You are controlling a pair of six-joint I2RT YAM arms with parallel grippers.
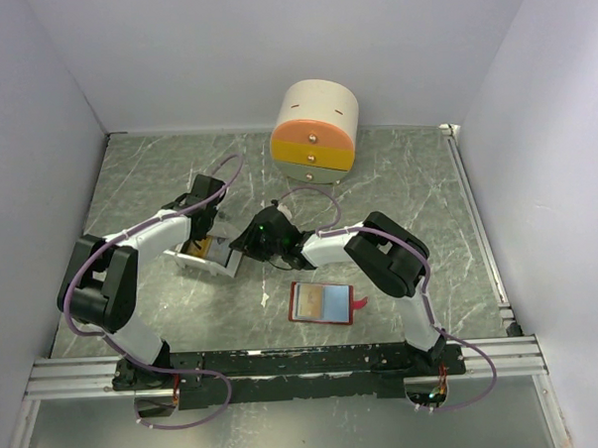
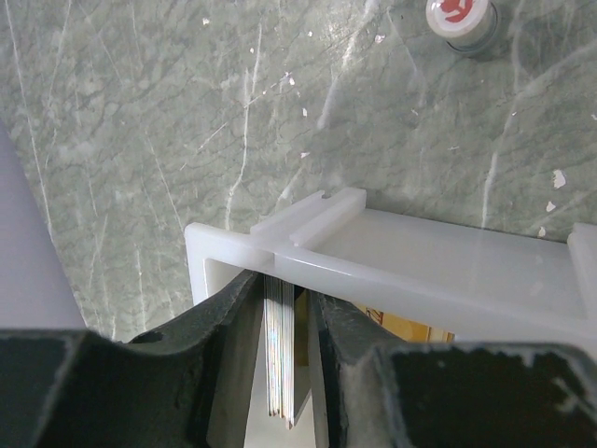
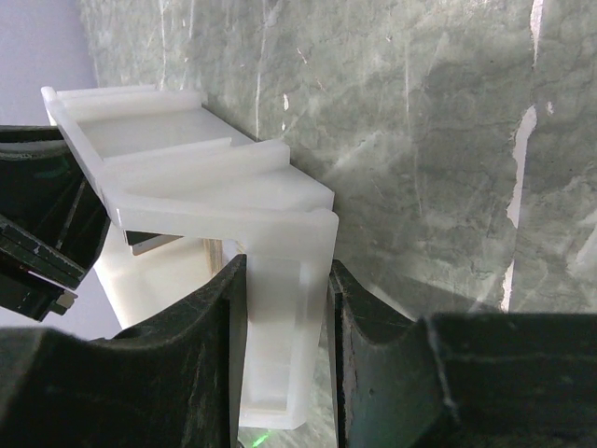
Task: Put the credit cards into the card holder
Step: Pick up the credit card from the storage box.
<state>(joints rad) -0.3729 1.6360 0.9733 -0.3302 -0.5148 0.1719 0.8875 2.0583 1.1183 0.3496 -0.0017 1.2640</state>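
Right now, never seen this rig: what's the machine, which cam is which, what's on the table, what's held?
The machine is two robot arms bolted at the near table edge: the left arm and the right arm. The wide picture looks down from above and behind them. The other two pictures come from a camera on each wrist.

On the table are a round cream-and-orange drawer box, an open red card holder and a white tray. The credit cards stand on edge in the tray.

The left fingers straddle the cards with a gap on one side, so they look open. The right fingers are shut on the tray's end wall, apparently steadying it.
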